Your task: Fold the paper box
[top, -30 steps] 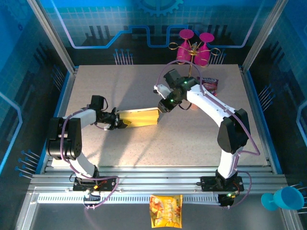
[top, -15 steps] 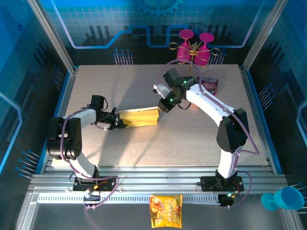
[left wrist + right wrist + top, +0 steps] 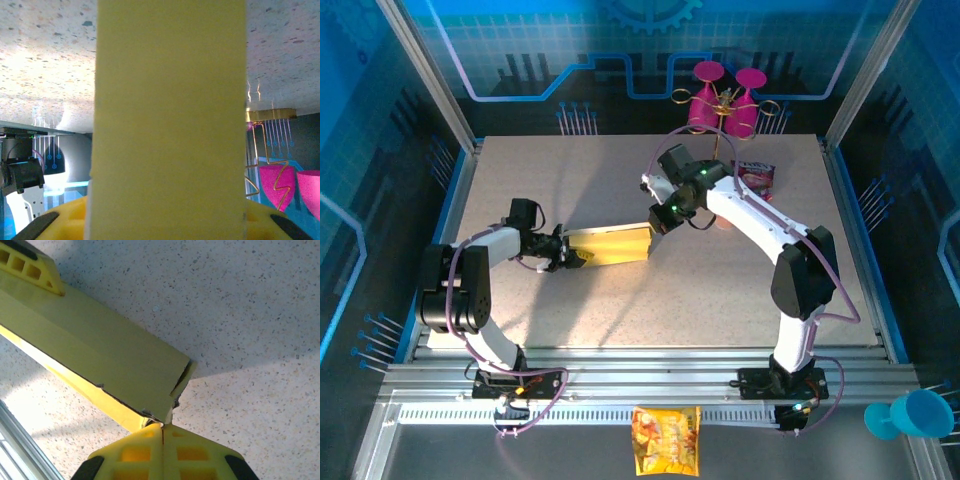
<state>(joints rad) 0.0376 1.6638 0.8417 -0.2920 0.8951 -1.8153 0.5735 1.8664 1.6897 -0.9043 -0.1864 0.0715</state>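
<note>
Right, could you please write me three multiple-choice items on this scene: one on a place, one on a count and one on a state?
1. Where is the paper box?
A) between the two grippers, at the middle of the table
B) on the front rail
C) at the far left corner

2. How many pink glasses stand at the back?
A) one
B) two
C) four

3. How are the right gripper fingers set?
A) spread wide
B) closed together
C) clamped round a cup

Answers:
1 A: the left gripper holds the box's left end and the right gripper meets its right corner.
2 B: two pink bowls show side by side.
3 B: the right wrist view shows the fingers meeting in a seam.
</note>
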